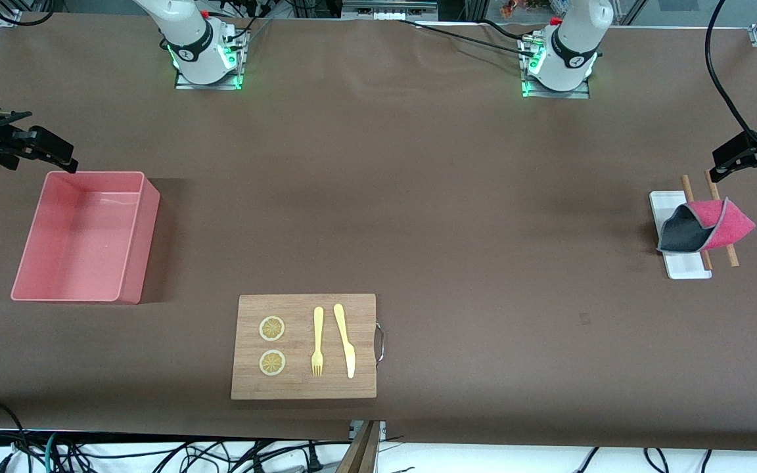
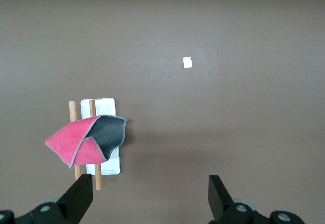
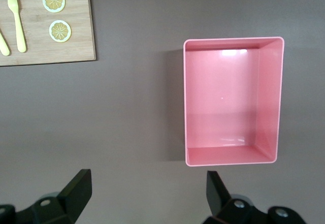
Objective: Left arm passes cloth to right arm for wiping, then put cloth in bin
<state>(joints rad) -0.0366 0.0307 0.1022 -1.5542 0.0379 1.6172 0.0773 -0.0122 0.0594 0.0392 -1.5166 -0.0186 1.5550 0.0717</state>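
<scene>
The cloth (image 1: 707,226), magenta-pink on one face and dark grey on the other, lies draped over two wooden rods (image 1: 732,256) on a white tray (image 1: 684,266) at the left arm's end of the table. My left gripper (image 1: 750,172) hangs open and empty above the table beside the cloth (image 2: 86,140), apart from it; in the left wrist view the left gripper (image 2: 151,198) has only bare table between its fingers. The salmon-pink bin (image 1: 144,243) stands empty at the right arm's end. My right gripper (image 1: 37,161) hovers open beside the bin (image 3: 223,102), and in its wrist view the right gripper (image 3: 147,193) holds nothing.
A wooden cutting board (image 1: 303,387) with two lemon slices, a yellow fork and a yellow knife lies nearer the front camera, between bin and cloth; it also shows as the board (image 3: 76,51) in the right wrist view. A small white tag (image 2: 188,62) sits on the brown table cover.
</scene>
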